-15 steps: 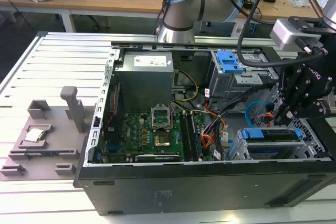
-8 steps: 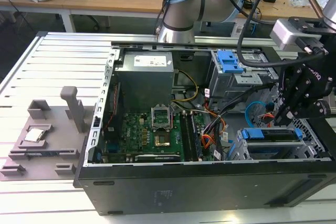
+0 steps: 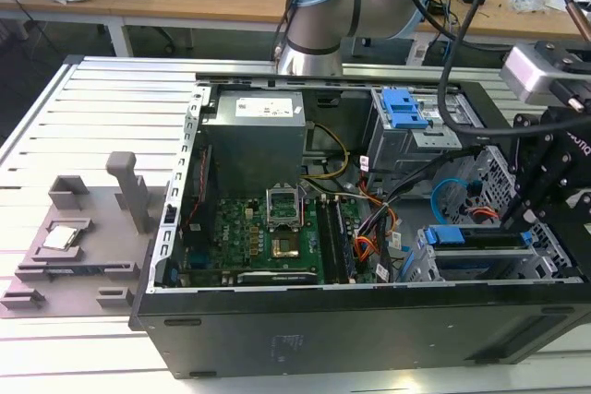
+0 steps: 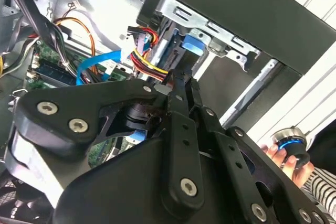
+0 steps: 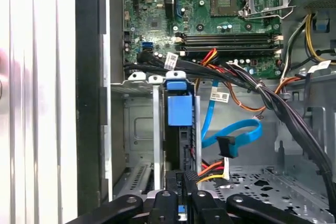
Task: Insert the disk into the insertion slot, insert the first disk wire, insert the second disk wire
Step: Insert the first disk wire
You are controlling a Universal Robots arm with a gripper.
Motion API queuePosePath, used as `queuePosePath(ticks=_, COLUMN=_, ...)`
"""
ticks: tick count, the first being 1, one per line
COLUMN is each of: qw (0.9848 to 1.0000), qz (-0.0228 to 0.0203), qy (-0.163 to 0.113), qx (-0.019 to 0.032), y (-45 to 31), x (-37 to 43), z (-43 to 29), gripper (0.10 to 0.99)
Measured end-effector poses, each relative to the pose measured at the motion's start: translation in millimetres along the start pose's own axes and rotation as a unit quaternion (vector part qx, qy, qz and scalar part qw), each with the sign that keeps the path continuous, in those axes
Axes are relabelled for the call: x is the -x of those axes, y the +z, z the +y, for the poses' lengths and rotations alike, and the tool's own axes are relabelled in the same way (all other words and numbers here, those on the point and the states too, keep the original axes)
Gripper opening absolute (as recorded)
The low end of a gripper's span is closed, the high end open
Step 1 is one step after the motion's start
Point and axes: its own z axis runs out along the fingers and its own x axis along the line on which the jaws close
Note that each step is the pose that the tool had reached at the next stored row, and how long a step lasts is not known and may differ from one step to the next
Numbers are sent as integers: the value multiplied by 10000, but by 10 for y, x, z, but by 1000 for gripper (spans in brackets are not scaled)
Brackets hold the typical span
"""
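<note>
The disk (image 5: 178,129) stands on edge inside the insertion slot (image 5: 137,129), its blue carrier tab facing out; in the exterior view the disk (image 3: 480,236) sits in the silver cage (image 3: 462,271) at the case's near right corner. My gripper (image 5: 177,199) is right at the disk's back edge, shut on a black plug (image 5: 176,180) with red, yellow and orange wires (image 5: 211,168). In the second wrist view the fingers (image 4: 176,90) meet where those wires (image 4: 144,59) end. A blue flat cable (image 5: 236,132) with a black plug hangs loose beside the disk.
A thick black cable bundle (image 5: 273,106) crosses the case beside the cage. The motherboard (image 3: 277,237) fills the case's middle. A grey box with a blue tab (image 3: 406,117) sits at the back right. A person's hand (image 4: 286,156) holds a knob outside the case wall.
</note>
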Motion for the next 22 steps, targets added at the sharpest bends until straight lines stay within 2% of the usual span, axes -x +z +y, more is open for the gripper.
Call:
queuePosePath(ticks=6, qw=10000, qz=-1, qy=0, qx=0, y=4, x=-70, z=-2, gripper=165)
queuePosePath(ticks=10, qw=10000, qz=-1, qy=0, qx=3, y=47, x=-73, z=-3, gripper=165)
queuePosePath(ticks=12, qw=10000, qz=-19, qy=0, qx=4, y=52, x=-67, z=-3, gripper=165)
queuePosePath(ticks=17, qw=9999, qz=-172, qy=-7, qx=6, y=67, x=-33, z=-4, gripper=165)
queuePosePath(ticks=18, qw=9997, qz=-240, qy=-9, qx=8, y=78, x=-12, z=-4, gripper=165)
queuePosePath(ticks=19, qw=9996, qz=-286, qy=-12, qx=9, y=88, x=2, z=-4, gripper=165)
queuePosePath(ticks=22, qw=9994, qz=-333, qy=-14, qx=9, y=109, x=9, z=-3, gripper=165)
